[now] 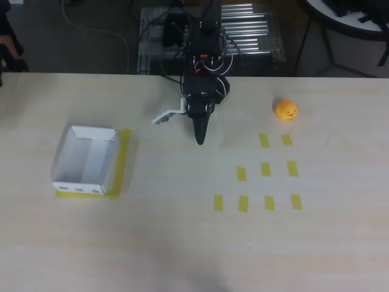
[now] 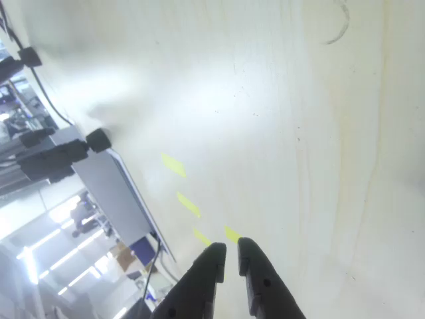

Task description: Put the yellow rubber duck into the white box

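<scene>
In the overhead view the yellow rubber duck [image 1: 285,109] sits on the table [image 1: 182,243], well to the right of the white box [image 1: 86,162], and the gripper [image 1: 199,139] is between them, apart from both. In the wrist view the gripper's fingers [image 2: 206,272] are almost closed, with only a thin gap and nothing between them, above the bare table near some yellow tape strips [image 2: 188,204].

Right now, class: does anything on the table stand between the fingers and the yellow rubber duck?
Nothing visible does. In the overhead view, bare table lies between the gripper and the yellow rubber duck; the yellow tape strips lie flat, below that path.
</scene>
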